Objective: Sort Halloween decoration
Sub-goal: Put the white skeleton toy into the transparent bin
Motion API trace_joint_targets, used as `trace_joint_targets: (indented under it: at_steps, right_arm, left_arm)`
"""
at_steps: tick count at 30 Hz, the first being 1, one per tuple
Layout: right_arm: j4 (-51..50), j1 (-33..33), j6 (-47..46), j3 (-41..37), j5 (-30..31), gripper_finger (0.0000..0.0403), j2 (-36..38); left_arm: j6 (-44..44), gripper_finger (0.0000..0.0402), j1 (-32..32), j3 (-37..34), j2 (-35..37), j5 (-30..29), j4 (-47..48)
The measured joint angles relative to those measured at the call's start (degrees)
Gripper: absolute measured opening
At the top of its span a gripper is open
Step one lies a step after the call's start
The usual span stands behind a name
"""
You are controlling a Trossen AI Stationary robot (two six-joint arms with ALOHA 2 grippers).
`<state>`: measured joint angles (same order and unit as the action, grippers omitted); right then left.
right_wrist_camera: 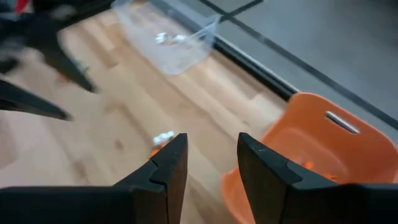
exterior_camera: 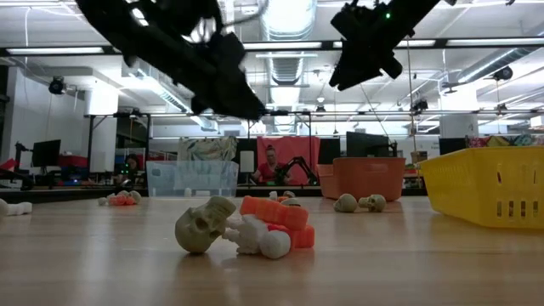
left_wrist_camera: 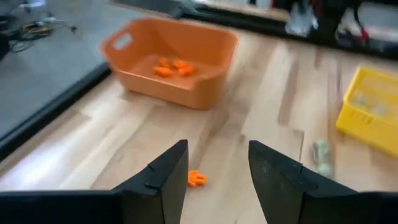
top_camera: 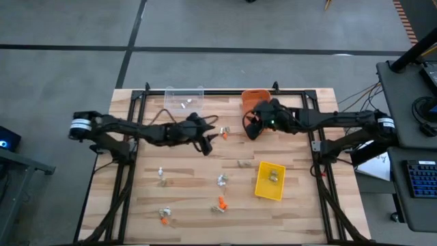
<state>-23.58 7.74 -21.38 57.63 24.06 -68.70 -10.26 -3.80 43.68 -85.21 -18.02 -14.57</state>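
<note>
Closest to the low camera, a tan skull (exterior_camera: 205,226) is lying against white and orange trinkets (exterior_camera: 274,224) on the desk (top_camera: 191,184). Going left to right: more trinkets are sitting scattered across the desk front (top_camera: 162,176), you're hovering the left hand (top_camera: 208,140) mid-desk, fingers parted and holding nothing, an orange piece (left_wrist_camera: 196,179) lying just ahead of it. A clear bin (top_camera: 184,99) is sitting behind. Right hand (top_camera: 250,127) is hanging beside the orange bin (top_camera: 254,98), fingers parted, empty. Yellow bin (top_camera: 270,181) is sitting front right.
</note>
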Motion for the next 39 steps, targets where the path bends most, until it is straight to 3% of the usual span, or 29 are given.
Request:
trace_joint_targets:
  at_steps: [8,13,39]
  right_arm:
    - [-0.19,-5.35,1.44,-0.47,0.52,0.0124,-0.53]
    - [-0.15,-6.39,1.78,-0.67,0.63,0.0118,-0.73]
    - [0.3,-6.35,1.87,-3.8,1.98,0.0124,-0.73]
  left_arm:
    - [2.76,0.0151,-0.72,6.18,-15.22,-5.8,0.03]
    - [2.88,0.0151,-1.55,9.0,-20.56,-9.92,-0.05]
    - [-2.34,0.0151,-5.59,9.07,-25.91,-8.58,-6.0]
